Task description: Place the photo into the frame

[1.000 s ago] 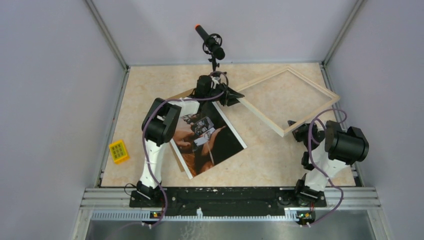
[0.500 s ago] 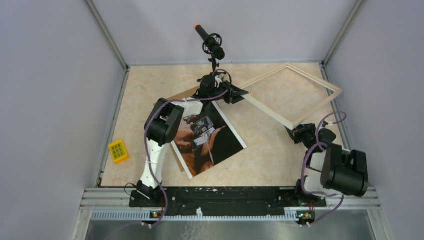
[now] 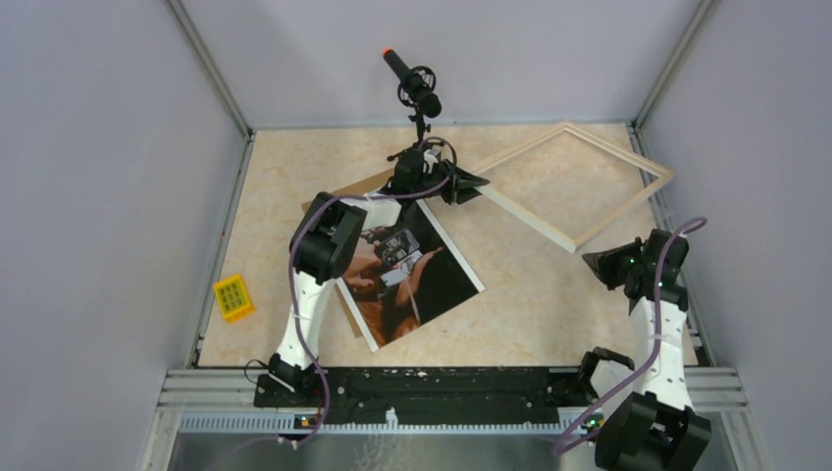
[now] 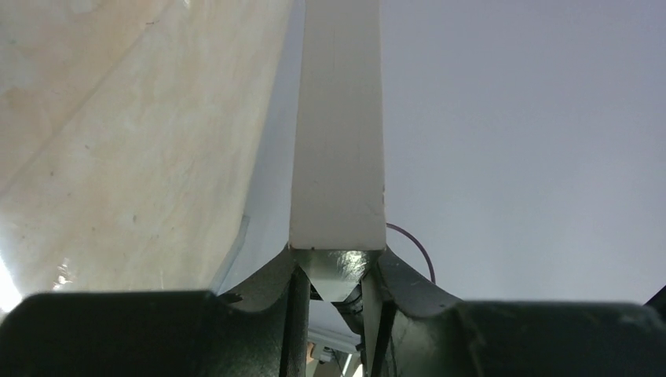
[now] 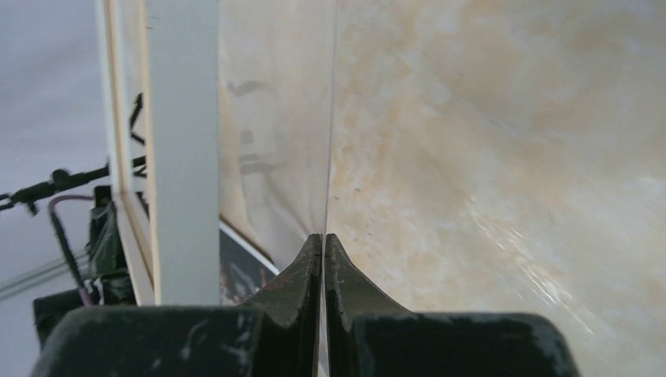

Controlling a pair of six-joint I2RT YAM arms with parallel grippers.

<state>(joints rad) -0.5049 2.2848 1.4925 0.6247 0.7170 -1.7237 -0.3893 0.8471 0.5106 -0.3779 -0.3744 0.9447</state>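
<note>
1. The bench point(image 3: 530, 314) fills the middle of the overhead view, pale and marbled.
2. The frame point(image 3: 525, 218) sits as a diamond in the upper right. It is a narrow pale wood border with bench showing through its opening. Whether any corner is raised I cannot tell.
3. The photo point(image 3: 442, 280) lies picture-side up at centre-left, also skewed, with one corner pointing to the bottom edge. Its clearest long edge rises from lower right toward the upper left. The left arm hides its upper part.
4. A brown board point(image 3: 343, 192) peeks out beneath the photo at upper left.
5. The left tool point(image 3: 463, 186) is clamped on the frame's left corner, just above and right of the photo. It is the nearer tool.
6. The right tool point(image 3: 595, 263) is pressed shut at right, just below the frame's lowest corner and well apart from the photo.
7. A microphone point(image 3: 417, 90) stands at top centre, and a small yellow block point(image 3: 234, 297) lies at far left.
8. Only the left wrist view shows the white rail pinched between the fingers. Only the right wrist view shows the closed tips beside the rail and apart from it. A thin line rises from those tips, and I cannot tell whether it is a clear sheet.
</note>
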